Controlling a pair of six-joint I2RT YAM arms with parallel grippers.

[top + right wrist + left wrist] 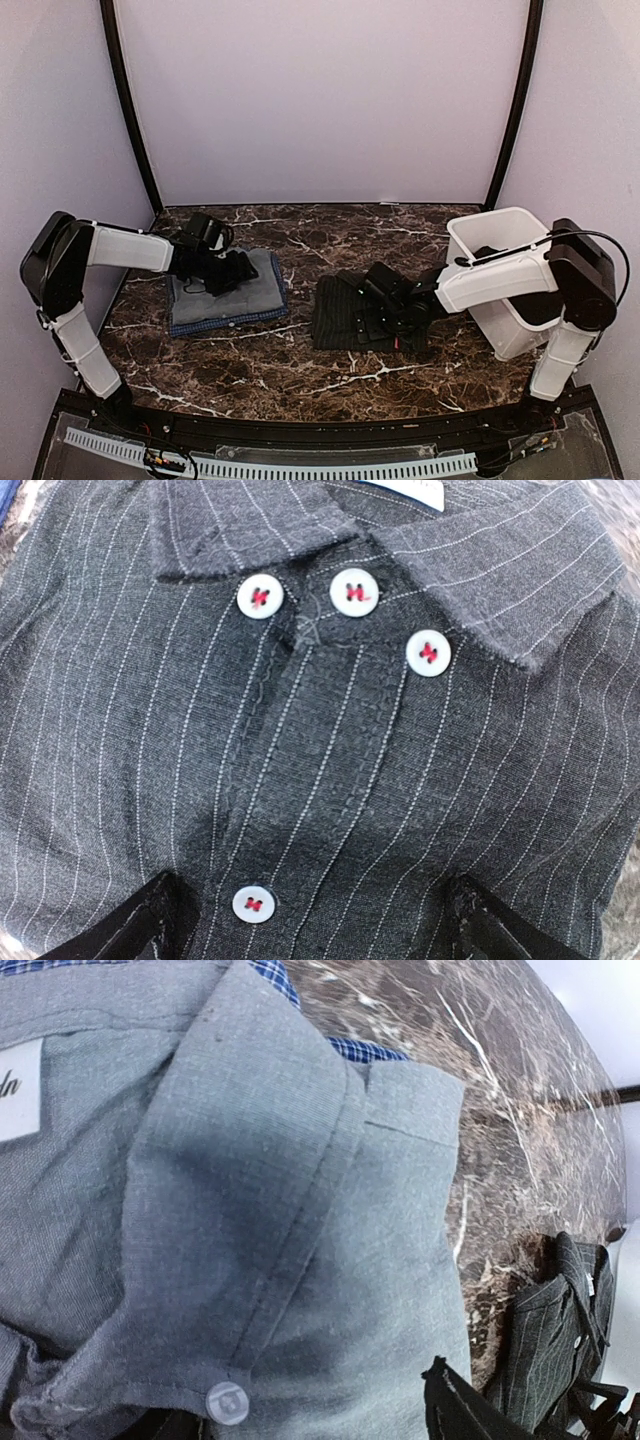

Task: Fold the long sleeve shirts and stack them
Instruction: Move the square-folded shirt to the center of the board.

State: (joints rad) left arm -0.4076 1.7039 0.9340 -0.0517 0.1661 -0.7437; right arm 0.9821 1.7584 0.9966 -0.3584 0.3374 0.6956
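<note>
A folded plain grey shirt lies at the left on top of a blue checked shirt. My left gripper hovers low over its middle, open. In the left wrist view the grey shirt fills the frame, with blue checked shirt edges showing behind it; my left gripper holds nothing. A charcoal pinstriped shirt lies folded in the middle. My right gripper sits open just above it. The right wrist view shows the pinstriped shirt's collar and pale buttons, with the right gripper astride the placket.
A white plastic tub stands at the right with dark cloth inside, behind my right arm. The brown marble tabletop runs back to the booth walls. The pinstriped shirt shows at the lower right of the left wrist view.
</note>
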